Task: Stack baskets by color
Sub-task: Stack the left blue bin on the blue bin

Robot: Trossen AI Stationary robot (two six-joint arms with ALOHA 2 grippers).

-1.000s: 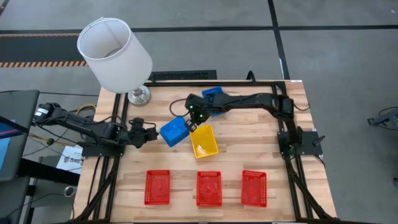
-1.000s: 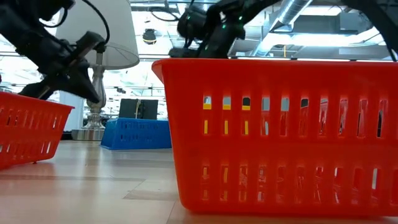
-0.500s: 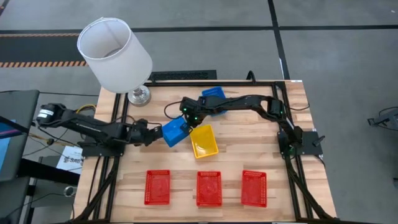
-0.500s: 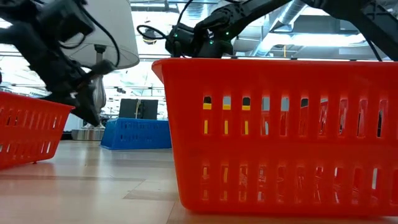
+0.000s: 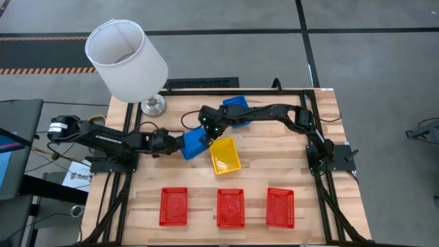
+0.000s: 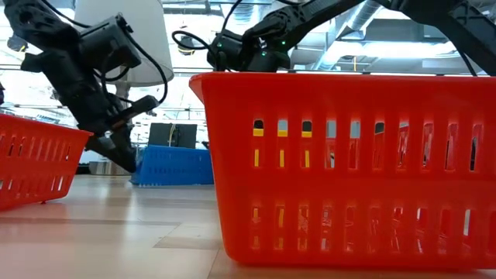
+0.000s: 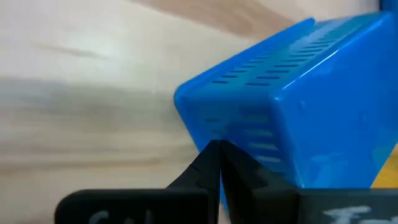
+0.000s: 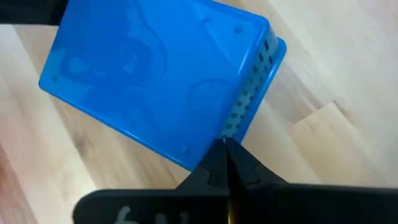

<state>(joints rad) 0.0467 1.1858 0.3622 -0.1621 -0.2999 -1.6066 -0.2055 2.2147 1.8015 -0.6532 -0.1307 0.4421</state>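
Both claws pinched shut and empty, the left gripper (image 5: 173, 142) and right gripper (image 5: 206, 128) press tips against an overturned blue basket (image 5: 193, 143) between them; light, stiff, slick plastic, best gripped by its thin rim.

Light is even and fairly bright from overhead in the high view, with only soft, short shadows on the table (image 5: 274, 165) and a pale sheen along the wood. In the low view the room behind is backlit and washed out, so the arms read as dark silhouettes, and the nearest red basket (image 6: 349, 167) is slightly soft. Both wrist views are blurred: the wood smears in streaks, and the upturned blue basket (image 8: 155, 81) shows glossy highlights.
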